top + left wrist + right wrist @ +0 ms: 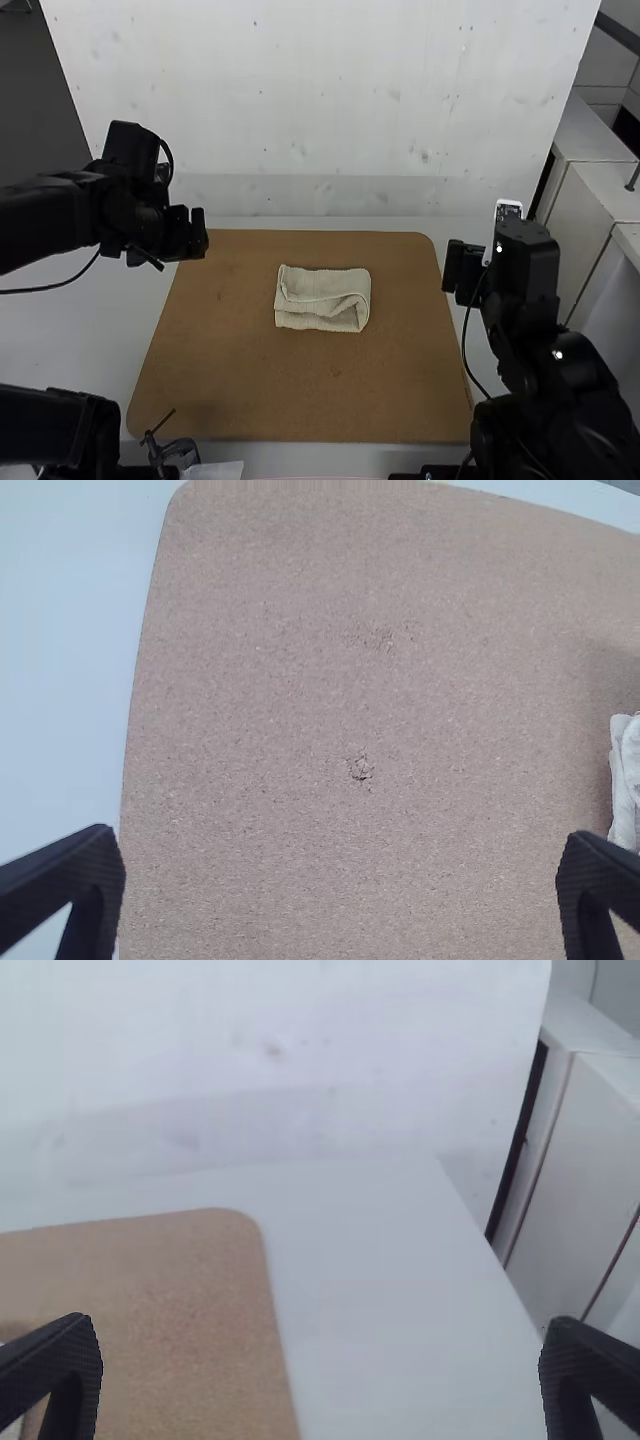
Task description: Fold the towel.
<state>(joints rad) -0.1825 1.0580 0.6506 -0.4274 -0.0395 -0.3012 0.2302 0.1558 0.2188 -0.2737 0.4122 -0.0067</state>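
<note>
The left gripper point(192, 234) is near the far left corner of the brown board point(300, 395) in the high view; from above, its fingers are hard to tell from the dark body behind them. In its wrist view, the left gripper point(340, 842) has its two black tapered fingers wide apart, with bare board and a strip of white table point(60, 680) beyond them and nothing between them.

The right gripper point(460, 272) appears by the board's right edge, its fingers again merging into the black arm. Its wrist view shows the right gripper point(325, 1325) spread wide and empty, facing the board's corner and the white tabletop. A pale sliver next to one finger is mostly hidden by it; too little shows to say what it is.

The cream towel point(322, 300) lies on the board between the two grippers, nearer the high camera than either and touching neither. It is folded into a small, roughly rectangular bundle, with a rumpled, slanting upper layer that gapes toward the right gripper's side. How many layers lie underneath cannot be told. In the left wrist view the towel is cut off by the frame, just a pale, rounded edge showing well apart from the board's corner.
</note>
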